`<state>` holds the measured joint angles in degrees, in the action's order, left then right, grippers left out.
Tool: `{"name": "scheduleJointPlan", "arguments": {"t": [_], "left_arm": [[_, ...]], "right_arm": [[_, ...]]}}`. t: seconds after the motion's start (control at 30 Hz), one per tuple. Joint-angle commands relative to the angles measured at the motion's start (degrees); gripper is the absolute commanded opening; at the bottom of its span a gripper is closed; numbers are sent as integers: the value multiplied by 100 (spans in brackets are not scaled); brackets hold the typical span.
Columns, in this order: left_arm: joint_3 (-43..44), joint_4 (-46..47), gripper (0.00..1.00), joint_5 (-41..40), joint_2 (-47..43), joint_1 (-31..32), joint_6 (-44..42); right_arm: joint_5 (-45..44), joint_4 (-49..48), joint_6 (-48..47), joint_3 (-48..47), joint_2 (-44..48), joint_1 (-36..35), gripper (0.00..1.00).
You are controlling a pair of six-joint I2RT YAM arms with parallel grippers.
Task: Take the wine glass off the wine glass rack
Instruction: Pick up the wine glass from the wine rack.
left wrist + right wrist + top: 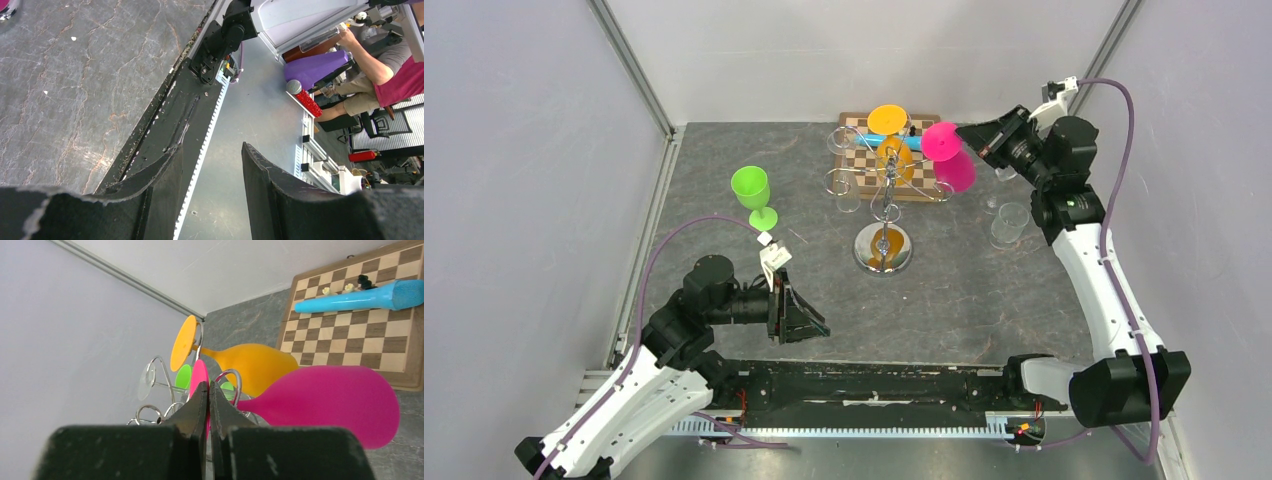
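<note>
The pink wine glass [954, 170] hung tilted on the right side of the wine glass rack [886, 195], beside an orange glass [894, 155]. My right gripper [209, 389] pinched its foot. My left gripper [816, 325] stood spread, well apart, near the table's [984, 290] front edge.

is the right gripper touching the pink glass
Touching: the right wrist view shows the right gripper shut on the foot of the pink glass.

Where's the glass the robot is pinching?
On the table, find the far chessboard, then the shiny wine glass rack before it. The pink wine glass hangs there beside an orange wine glass; only the pink foot is pinched by the right gripper.
</note>
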<state>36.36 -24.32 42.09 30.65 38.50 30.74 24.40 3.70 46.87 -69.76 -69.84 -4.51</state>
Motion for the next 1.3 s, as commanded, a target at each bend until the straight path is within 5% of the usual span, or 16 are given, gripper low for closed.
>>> {"name": "scheduleJointPlan", "arguments": {"t": [0.0, 1.27], "left_arm": [[38, 42, 54, -59, 13, 35, -236], [48, -3, 54, -166, 204, 52, -235]], "right_arm": [[311, -502, 215, 14, 212, 30, 0], [-193, -1225, 689, -270, -554, -423, 0]]}}
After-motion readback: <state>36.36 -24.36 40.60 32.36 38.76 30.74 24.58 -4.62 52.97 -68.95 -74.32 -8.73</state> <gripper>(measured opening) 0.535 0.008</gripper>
